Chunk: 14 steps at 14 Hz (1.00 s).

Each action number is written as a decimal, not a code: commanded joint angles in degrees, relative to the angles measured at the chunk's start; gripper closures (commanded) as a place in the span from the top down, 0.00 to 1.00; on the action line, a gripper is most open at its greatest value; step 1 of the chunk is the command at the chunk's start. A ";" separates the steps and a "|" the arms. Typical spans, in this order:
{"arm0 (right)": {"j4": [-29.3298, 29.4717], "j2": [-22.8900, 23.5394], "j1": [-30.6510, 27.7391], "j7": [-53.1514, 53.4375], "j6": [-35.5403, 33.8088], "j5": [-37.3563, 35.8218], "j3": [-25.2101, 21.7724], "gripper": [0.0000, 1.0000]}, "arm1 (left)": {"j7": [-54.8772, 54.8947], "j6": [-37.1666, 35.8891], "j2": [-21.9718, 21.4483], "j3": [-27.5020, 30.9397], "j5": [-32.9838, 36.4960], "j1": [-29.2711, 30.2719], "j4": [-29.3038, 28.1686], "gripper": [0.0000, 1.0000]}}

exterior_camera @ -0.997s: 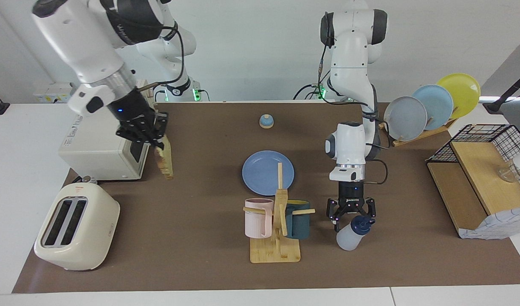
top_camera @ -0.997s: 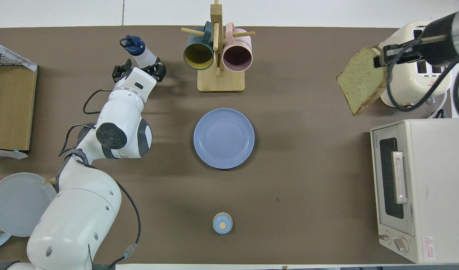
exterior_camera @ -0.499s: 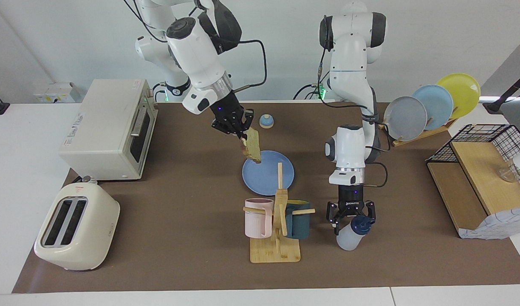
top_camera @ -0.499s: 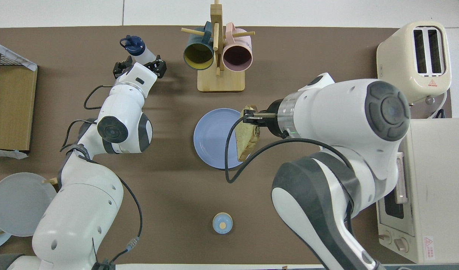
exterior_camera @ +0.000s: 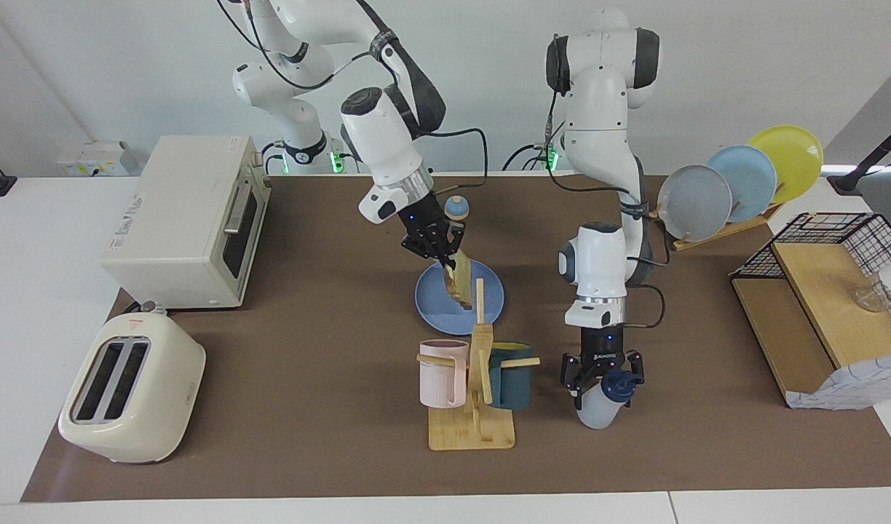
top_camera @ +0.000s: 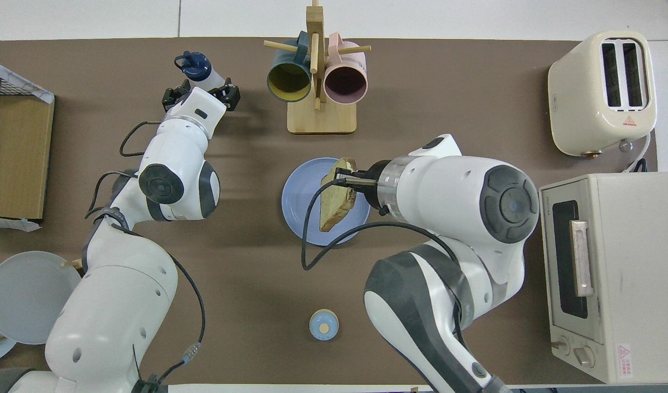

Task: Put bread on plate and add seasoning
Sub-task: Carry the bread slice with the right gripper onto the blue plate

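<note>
The bread (exterior_camera: 460, 282) (top_camera: 337, 196) hangs tilted on edge, with my right gripper (exterior_camera: 449, 260) (top_camera: 342, 180) shut on its upper crust. It is low over the blue plate (exterior_camera: 432, 306) (top_camera: 298, 203), its bottom corner close to the plate; I cannot tell if it touches. The seasoning bottle (exterior_camera: 600, 409) (top_camera: 195, 65), white with a navy cap, stands near the table's edge farthest from the robots, toward the left arm's end. My left gripper (exterior_camera: 602, 372) (top_camera: 202, 97) is open, with its fingers on either side of the bottle well below the cap.
A wooden mug rack (exterior_camera: 473, 429) with a pink and a teal mug stands beside the bottle. A cream toaster (exterior_camera: 129, 389) and a toaster oven (exterior_camera: 187, 218) sit at the right arm's end. A bell (exterior_camera: 456, 207), a plate rack (exterior_camera: 737, 182) and a wire-basket shelf (exterior_camera: 817, 306) also stand here.
My right arm has swung the bread from beside the toaster oven to over the plate and lowered it. My left gripper has sunk a little around the bottle.
</note>
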 commanded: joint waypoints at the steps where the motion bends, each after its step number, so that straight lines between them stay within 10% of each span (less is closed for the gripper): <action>1: -2.62 -0.79 0.30 -0.33 2.86 1.14 -0.20 0.00 | -0.13 1.43 3.86 0.48 -2.42 0.03 5.02 1.00; 7: -7.10 -1.14 1.27 -3.50 7.52 1.14 -0.20 0.00 | -0.13 1.17 4.21 0.48 -1.98 1.00 6.88 0.95; 8: -7.90 -1.58 1.27 -3.67 7.62 1.14 -0.20 0.00 | 0.13 1.35 4.21 0.48 -1.89 0.82 6.61 0.36; 9: -8.17 -1.67 1.27 -3.68 7.71 1.14 -0.20 0.00 | 0.66 1.26 4.21 0.48 -1.81 0.73 6.43 0.00; 12: -8.70 -1.94 1.18 -3.76 7.88 1.14 -0.20 0.02 | 3.46 1.00 3.95 0.48 -1.81 0.55 4.68 0.00; 14: -8.35 -1.85 1.10 -3.94 7.80 1.14 -0.29 1.00 | 3.56 1.08 3.51 0.48 -1.81 0.47 3.54 0.00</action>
